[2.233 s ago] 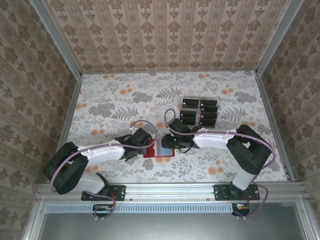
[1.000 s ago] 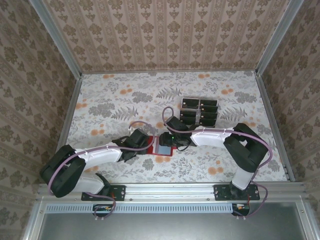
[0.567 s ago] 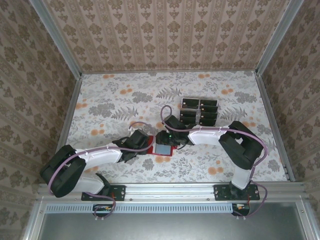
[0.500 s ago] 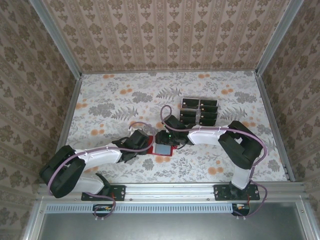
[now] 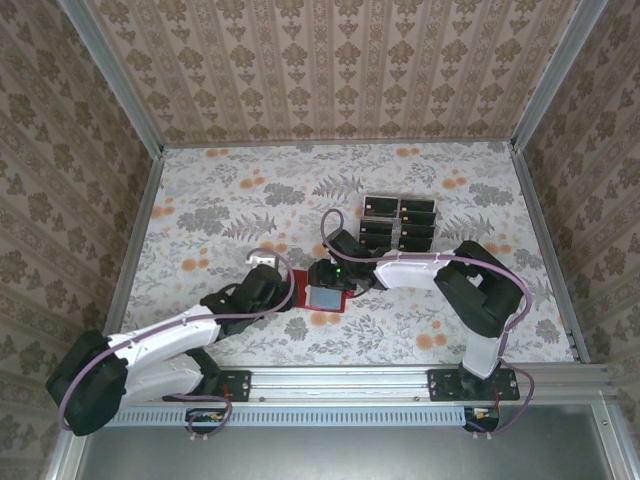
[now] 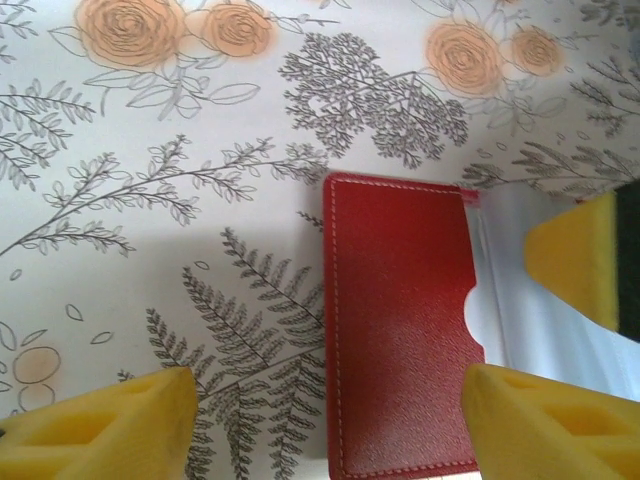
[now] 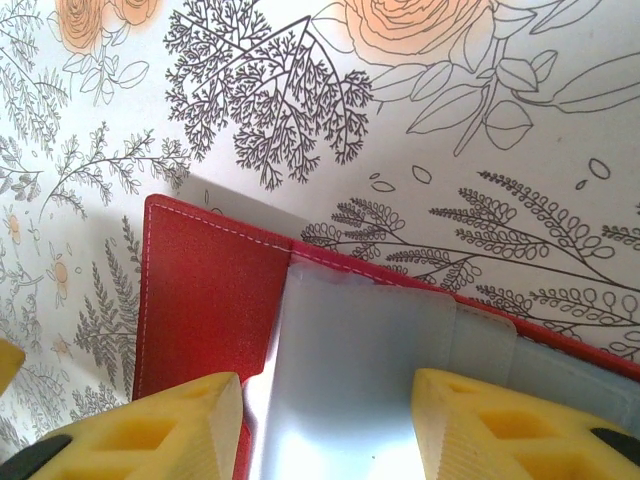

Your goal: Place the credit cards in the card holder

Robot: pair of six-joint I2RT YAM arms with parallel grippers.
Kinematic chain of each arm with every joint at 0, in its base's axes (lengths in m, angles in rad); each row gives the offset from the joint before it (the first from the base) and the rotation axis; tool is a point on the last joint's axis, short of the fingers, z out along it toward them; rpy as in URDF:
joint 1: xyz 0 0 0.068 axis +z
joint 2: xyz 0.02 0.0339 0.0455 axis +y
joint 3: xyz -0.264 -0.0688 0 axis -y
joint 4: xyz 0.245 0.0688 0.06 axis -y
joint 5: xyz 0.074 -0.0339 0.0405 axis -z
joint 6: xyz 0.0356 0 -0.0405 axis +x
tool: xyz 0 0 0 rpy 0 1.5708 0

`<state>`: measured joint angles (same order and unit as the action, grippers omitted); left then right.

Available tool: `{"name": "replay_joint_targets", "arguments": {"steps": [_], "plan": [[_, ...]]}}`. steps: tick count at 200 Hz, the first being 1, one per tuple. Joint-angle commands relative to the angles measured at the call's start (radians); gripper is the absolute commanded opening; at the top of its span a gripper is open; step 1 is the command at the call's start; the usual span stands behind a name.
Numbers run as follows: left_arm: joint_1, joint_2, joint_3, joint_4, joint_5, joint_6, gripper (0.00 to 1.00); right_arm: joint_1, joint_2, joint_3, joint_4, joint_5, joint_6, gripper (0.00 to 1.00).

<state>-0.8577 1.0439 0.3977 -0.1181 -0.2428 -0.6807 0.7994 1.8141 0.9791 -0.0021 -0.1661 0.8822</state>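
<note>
- Top external view: we see the card holder (image 5: 304, 299) lying open and flat on the table (image 5: 210, 195). It sits toward the near middle, where the two arms' tips meet.
- Its red flap (image 6: 398, 370) lies on one side, and beside it is a pale see-through pocket (image 7: 350, 370).
- The credit cards (image 5: 398, 222) sit in a tidy two-column block on the table, farther back and to the right, apart from the holder.
- The left gripper (image 6: 325, 405) is released. Its yellow pads are spread wide on either side of the red flap, and we cannot tell if they touch it.
- The right gripper (image 7: 325, 420) hangs over the pale pocket with its jaws parted and nothing clamped between them. Whether the pads press on the pocket we cannot tell.
- Bare floral table runs beyond the flap's stitched outer edge and across the left and far areas. Papered walls (image 5: 330, 70) close in three sides.
</note>
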Motion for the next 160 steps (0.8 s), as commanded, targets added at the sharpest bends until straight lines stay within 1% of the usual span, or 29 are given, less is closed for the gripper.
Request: {"name": "replay_joint_targets", "arguments": {"steps": [1, 59, 160], "plan": [[-0.026, -0.005, -0.013, 0.027, 0.022, 0.036, 0.74, 0.004, 0.028, 0.011, -0.006, -0.024, 0.024, 0.51], [-0.087, 0.054, -0.006, 0.122, 0.017, 0.061, 0.76, 0.004, 0.042, 0.026, -0.001, -0.033, 0.034, 0.52], [-0.113, 0.203, 0.039, 0.210, -0.002, 0.075, 0.77, 0.004, 0.053, 0.045, 0.011, -0.050, 0.044, 0.52]]}}
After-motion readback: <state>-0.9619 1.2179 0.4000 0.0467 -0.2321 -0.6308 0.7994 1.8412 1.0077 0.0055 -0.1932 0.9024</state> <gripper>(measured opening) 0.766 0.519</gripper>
